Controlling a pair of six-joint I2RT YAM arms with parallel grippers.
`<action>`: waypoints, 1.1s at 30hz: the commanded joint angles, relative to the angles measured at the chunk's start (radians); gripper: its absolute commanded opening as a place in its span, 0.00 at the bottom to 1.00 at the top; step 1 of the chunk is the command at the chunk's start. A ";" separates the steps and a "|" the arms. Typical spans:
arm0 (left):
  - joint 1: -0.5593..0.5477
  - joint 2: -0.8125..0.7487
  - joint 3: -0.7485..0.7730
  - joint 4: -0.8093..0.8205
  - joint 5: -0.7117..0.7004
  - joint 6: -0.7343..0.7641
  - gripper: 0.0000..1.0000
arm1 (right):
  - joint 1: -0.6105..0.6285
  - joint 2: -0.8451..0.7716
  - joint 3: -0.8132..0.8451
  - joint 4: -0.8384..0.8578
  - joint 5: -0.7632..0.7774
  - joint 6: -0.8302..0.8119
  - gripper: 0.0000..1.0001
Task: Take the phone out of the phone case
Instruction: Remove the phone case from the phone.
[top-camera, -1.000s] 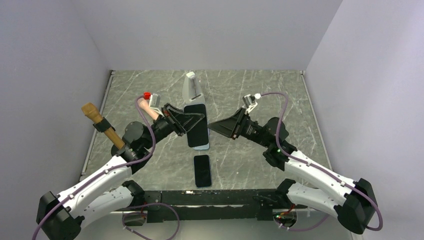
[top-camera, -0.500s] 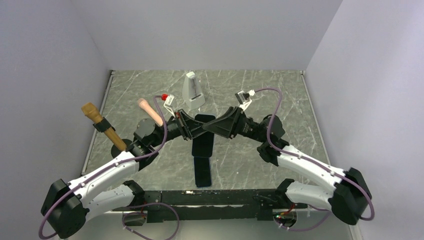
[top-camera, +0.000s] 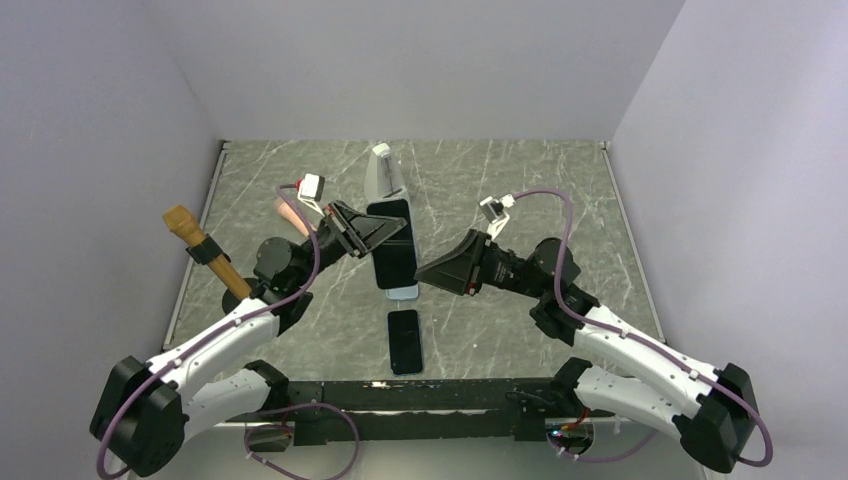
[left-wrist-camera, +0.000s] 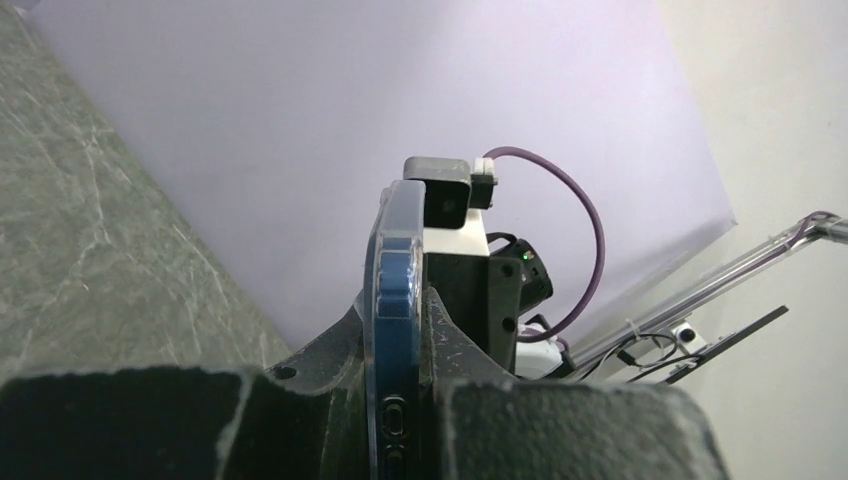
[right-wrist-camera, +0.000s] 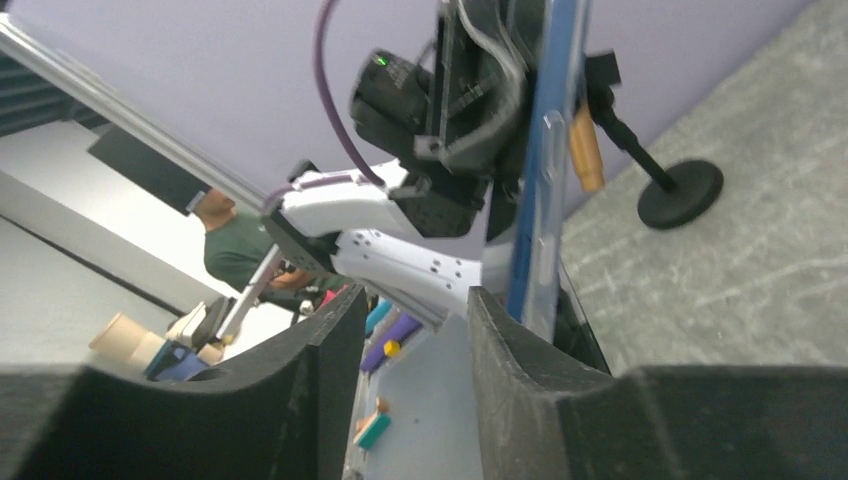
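My left gripper (top-camera: 388, 230) is shut on a blue phone in a clear case (top-camera: 393, 255) and holds it upright above the middle of the table. In the left wrist view the cased phone (left-wrist-camera: 399, 290) stands edge-on between my left gripper's (left-wrist-camera: 402, 310) jaws, with its side buttons showing. My right gripper (top-camera: 428, 276) is open and empty just to the right of the phone's lower edge. In the right wrist view my right gripper (right-wrist-camera: 412, 315) has its jaws apart, and the phone's edge (right-wrist-camera: 543, 180) stands just outside the right-hand finger (right-wrist-camera: 500, 340).
A second dark phone (top-camera: 405, 341) lies flat near the front edge. A grey metronome-like object (top-camera: 381, 172) stands behind the held phone. A wooden-handled tool on a black stand (top-camera: 205, 251) is at the left, with a pink object (top-camera: 287, 213) beside it.
The two grippers met at the phone half a second ago. My right gripper has since pulled back to the right and lower, and my left gripper has drawn the cased phone back and up.
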 joint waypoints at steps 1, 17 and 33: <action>0.011 0.024 0.010 0.218 -0.019 -0.110 0.00 | 0.015 0.009 0.001 0.046 -0.029 0.021 0.35; 0.046 -0.031 0.030 0.129 -0.010 -0.035 0.00 | 0.014 0.000 -0.006 -0.011 0.016 -0.012 0.37; 0.046 -0.003 0.026 0.146 0.020 -0.027 0.00 | 0.018 0.074 -0.024 0.201 -0.049 0.096 0.36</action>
